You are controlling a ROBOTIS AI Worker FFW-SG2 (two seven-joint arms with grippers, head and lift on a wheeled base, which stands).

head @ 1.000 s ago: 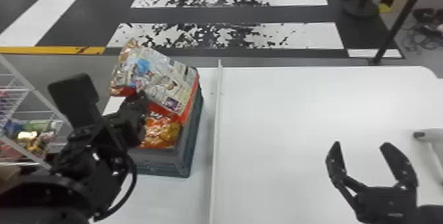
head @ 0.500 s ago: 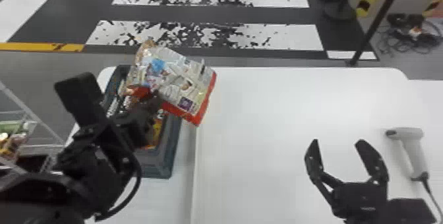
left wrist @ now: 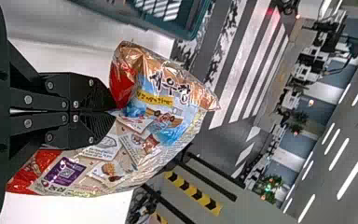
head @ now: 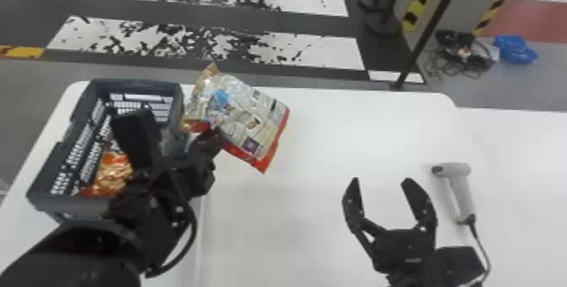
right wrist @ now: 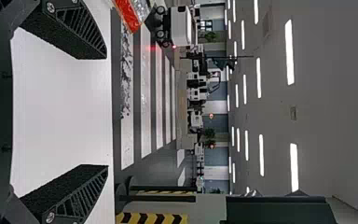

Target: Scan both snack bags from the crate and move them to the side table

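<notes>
In the head view my left gripper (head: 217, 135) is shut on a snack bag (head: 249, 115), held up just right of the crate (head: 137, 83) and over the table. The left wrist view has the bag (left wrist: 158, 121) pinched along its side between the closed fingers of my left gripper (left wrist: 112, 112). A second, orange snack bag (head: 110, 174) lies inside the crate, partly behind my left arm. My right gripper (head: 382, 180) stands open over the white table, holding nothing; its fingers are spread wide in the right wrist view, where the gripper (right wrist: 106, 112) also shows.
A grey handheld scanner (head: 462, 189) with a cable lies on the table just right of my right gripper. The white table (head: 312, 138) extends beyond it to the right. A black post (head: 430, 28) stands behind the table's far edge.
The held bag has moved right, from above the crate to beside it, exposing more of the crate's inside. The head view has turned right. My right gripper remains open.
</notes>
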